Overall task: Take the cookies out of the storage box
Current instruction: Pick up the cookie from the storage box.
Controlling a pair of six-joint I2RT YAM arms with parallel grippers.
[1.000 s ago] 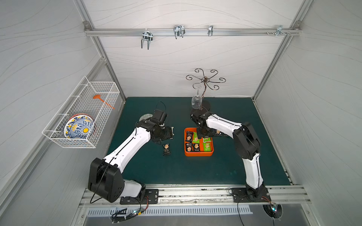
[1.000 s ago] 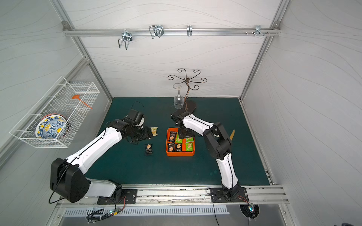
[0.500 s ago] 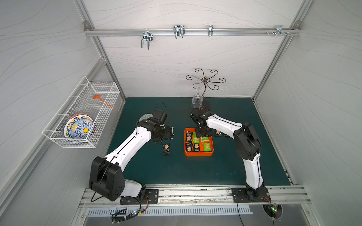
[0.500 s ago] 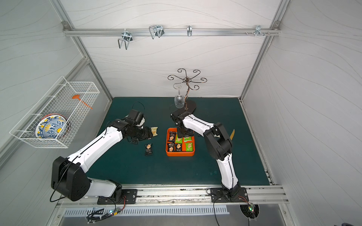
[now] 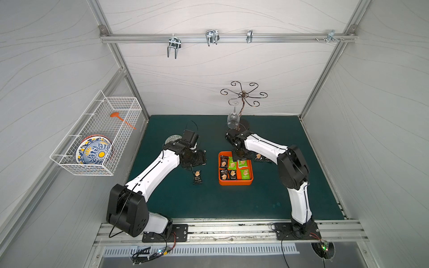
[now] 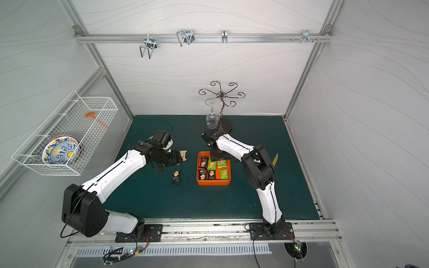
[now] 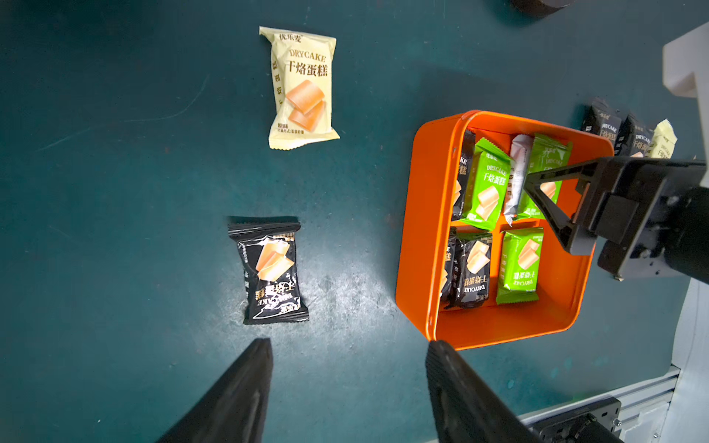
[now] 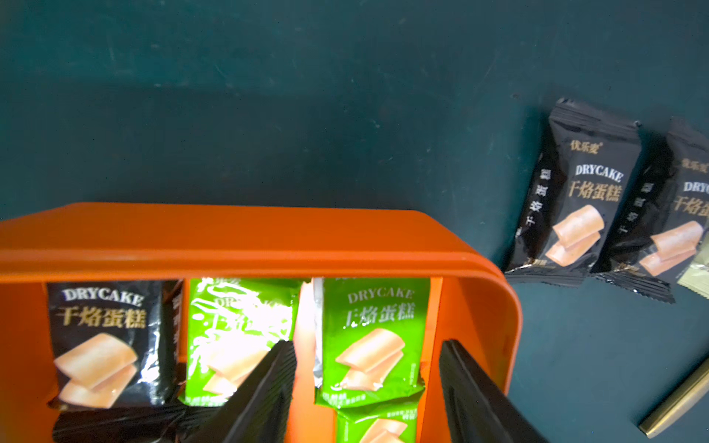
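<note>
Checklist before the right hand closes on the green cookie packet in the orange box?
1. Right hand open: ok.
2. It hangs over the shallow orange square storage box, fingers either side of the green cookie packet: ok.
3. Only that packet between them: cannot tell; a white packet stands on edge beside it.
4. Outer finger clears the box wall: cannot tell.
5. Left hand open, empty: ok.
6. Black packet and pale yellow packet lie outside the box: ok.

Bright, even light, with glare on one green packet (image 8: 238,326) and blurred near fingers (image 8: 264,395).
</note>
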